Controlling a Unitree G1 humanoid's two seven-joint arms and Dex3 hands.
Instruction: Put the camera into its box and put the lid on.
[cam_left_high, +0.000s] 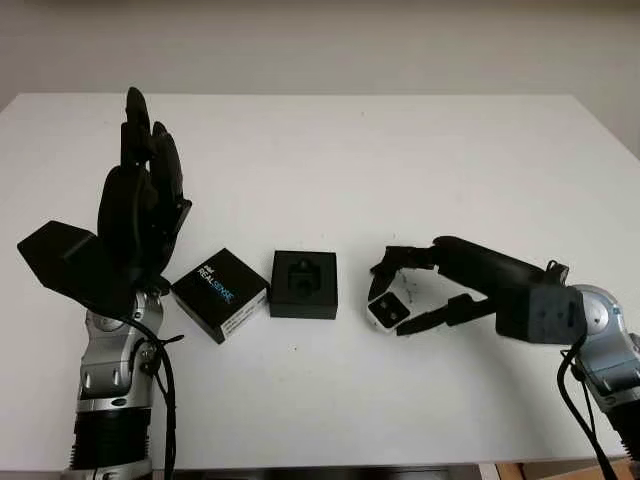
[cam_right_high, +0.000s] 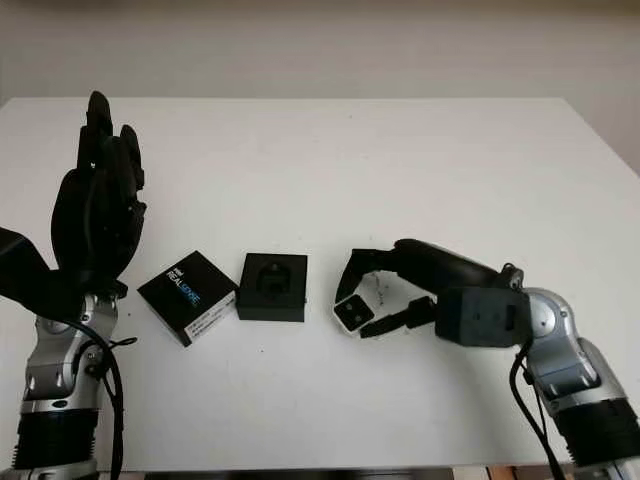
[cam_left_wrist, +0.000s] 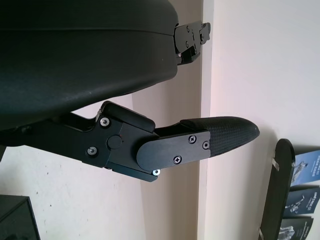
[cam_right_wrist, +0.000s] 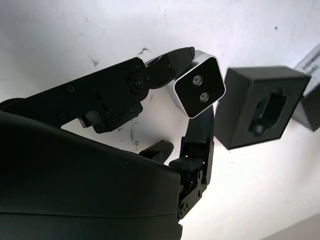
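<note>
Matte white bench. Left hand raised upright, holding nothing, unclenched. Printed lid just beside it; open black box, foam-lined, next along. Right hand low on bench, fingers clamped on small silver camera, dark lens face upward; long axis unclear.

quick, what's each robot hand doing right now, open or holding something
Left robot hand: open, raised above the table beside the lid, holding nothing.
Right robot hand: shut on the camera, just right of the open box.
</note>
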